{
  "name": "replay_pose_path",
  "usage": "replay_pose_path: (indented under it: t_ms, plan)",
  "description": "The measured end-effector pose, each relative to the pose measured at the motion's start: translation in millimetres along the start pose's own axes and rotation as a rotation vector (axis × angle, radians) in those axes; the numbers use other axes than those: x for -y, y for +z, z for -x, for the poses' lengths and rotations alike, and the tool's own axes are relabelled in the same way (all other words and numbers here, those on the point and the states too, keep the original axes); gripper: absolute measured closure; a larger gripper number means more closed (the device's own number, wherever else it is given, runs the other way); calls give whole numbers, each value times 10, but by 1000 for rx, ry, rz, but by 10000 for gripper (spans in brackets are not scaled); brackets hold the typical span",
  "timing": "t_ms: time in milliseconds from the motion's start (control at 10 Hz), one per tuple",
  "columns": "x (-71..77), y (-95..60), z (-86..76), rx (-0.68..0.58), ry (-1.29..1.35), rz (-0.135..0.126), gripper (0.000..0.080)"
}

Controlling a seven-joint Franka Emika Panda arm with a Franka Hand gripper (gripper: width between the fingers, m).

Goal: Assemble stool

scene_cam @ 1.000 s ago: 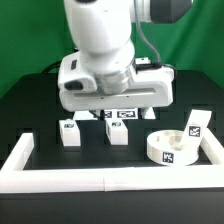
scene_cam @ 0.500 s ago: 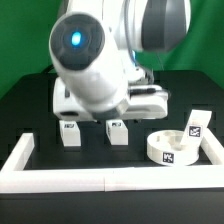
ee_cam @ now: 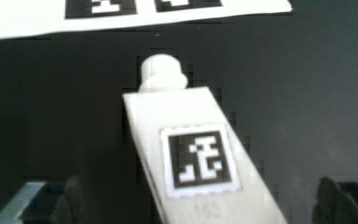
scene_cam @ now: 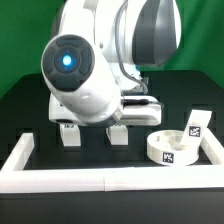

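The round white seat (scene_cam: 172, 148) lies flat at the exterior view's right, and one leg block (scene_cam: 195, 126) leans at its far edge. Two more leg blocks (scene_cam: 69, 133) (scene_cam: 118, 132) stand in front of the arm. In the wrist view one tagged leg block (ee_cam: 190, 140) with a rounded peg (ee_cam: 162, 68) lies on the black table between the jaws. My gripper (ee_cam: 190, 200) is open, with a dark finger (ee_cam: 34, 200) on one side and the other finger (ee_cam: 345, 195) well clear of the block. The arm's bulk hides the gripper in the exterior view.
A long white border wall (scene_cam: 110, 177) runs along the front and up both sides (scene_cam: 20, 152). The marker board (ee_cam: 140, 15) lies just beyond the leg's peg. The arm's large joint (scene_cam: 75, 70) fills the middle of the exterior view.
The arm has swung its joint toward the camera and down to the exterior view's left, covering the marker board. The jaws stay wide. Seat and legs have not moved.
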State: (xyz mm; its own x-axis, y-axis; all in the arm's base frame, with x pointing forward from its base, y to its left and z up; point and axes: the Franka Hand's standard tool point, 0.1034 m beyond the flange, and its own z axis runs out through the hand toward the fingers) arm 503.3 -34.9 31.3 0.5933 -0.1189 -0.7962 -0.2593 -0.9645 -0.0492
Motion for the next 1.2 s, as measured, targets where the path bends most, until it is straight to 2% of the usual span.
replay_pose_path:
  t_ms: [100, 200, 300, 500, 600, 700, 800, 900, 1200]
  plan:
    - [40, 57, 29, 33, 0, 0, 151]
    - [21, 121, 52, 112, 0, -6, 151]
    - [0, 115, -14, 106, 1, -3, 151]
    - [-3, 111, -10, 105, 1, -4, 151]
    - [-8, 113, -12, 105, 2, -4, 232]
    - [-12, 113, -13, 105, 2, -5, 232]
    - [-15, 112, -13, 105, 3, -5, 437]
    - [-17, 112, -14, 105, 3, -6, 479]
    - [-22, 111, -14, 105, 4, -7, 479]
